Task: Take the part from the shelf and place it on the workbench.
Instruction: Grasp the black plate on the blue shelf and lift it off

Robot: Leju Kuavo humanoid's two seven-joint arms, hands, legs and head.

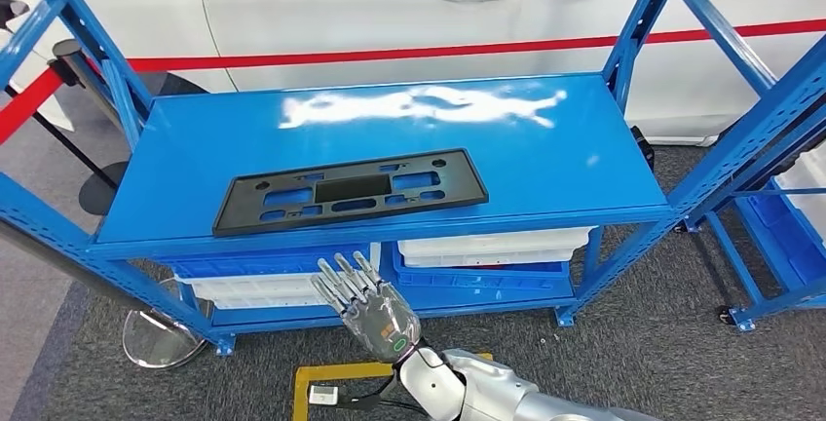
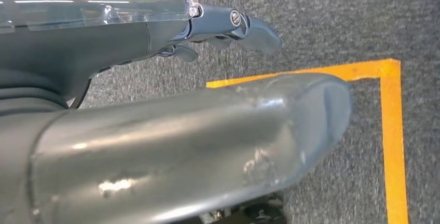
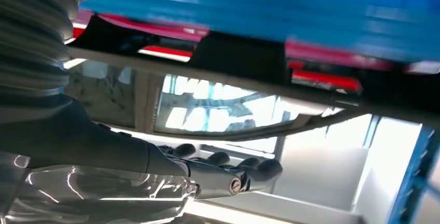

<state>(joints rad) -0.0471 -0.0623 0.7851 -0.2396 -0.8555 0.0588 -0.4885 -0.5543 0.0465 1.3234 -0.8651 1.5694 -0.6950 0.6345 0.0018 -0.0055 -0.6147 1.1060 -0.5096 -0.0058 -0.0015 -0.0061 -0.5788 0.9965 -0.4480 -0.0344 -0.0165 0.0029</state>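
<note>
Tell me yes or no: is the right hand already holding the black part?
No. In the head view the right hand hangs below the shelf edge, fingers extended, while the black part lies flat on the blue shelf.

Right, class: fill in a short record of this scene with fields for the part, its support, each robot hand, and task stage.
part: black flat panel with cut-outs, lying flat
support: blue shelf top
right robot hand: empty, fingers spread, raised just below the shelf's front edge
left robot hand: empty, over grey carpet with orange tape
stage: part not yet grasped
</note>
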